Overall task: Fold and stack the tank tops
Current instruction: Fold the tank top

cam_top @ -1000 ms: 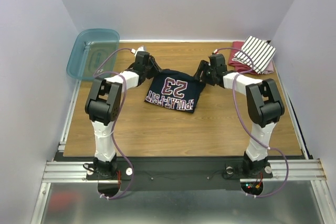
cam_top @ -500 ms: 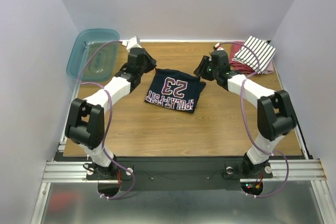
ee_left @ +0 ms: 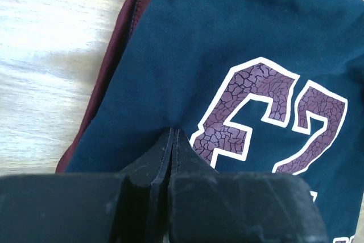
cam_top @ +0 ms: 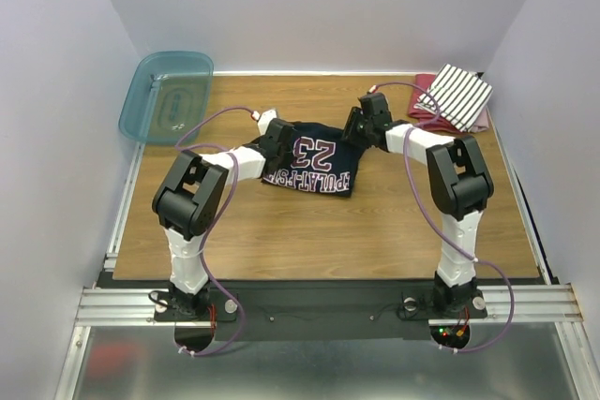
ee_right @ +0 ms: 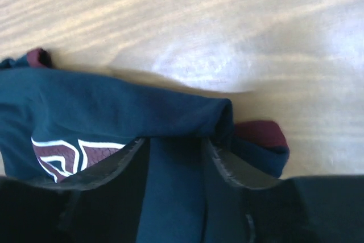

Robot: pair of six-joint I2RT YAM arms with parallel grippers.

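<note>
The navy tank top (cam_top: 314,168) with red trim and a white-edged "23" lies mid-table, lettering upside down. My left gripper (cam_top: 279,142) is on its left side. In the left wrist view its jaws (ee_left: 173,132) are pressed together, pinching a small pucker of the navy cloth (ee_left: 227,44) beside the numeral. My right gripper (cam_top: 361,126) is at the top's far right corner. Its fingers (ee_right: 173,140) stand apart with a thick fold of navy cloth (ee_right: 114,106) between and over their tips. The white striped tank top (cam_top: 455,96) lies folded at the far right corner.
A teal plastic bin (cam_top: 167,96) sits at the far left, off the table's corner. The striped top rests on a maroon cloth (cam_top: 422,117). Purple cables loop from both arms. White walls stand close on three sides.
Both grippers moved inward onto the navy top. The left one went from open to shut on its left side. The right one narrowed on the far right corner, and the top's far edge is bunched.
</note>
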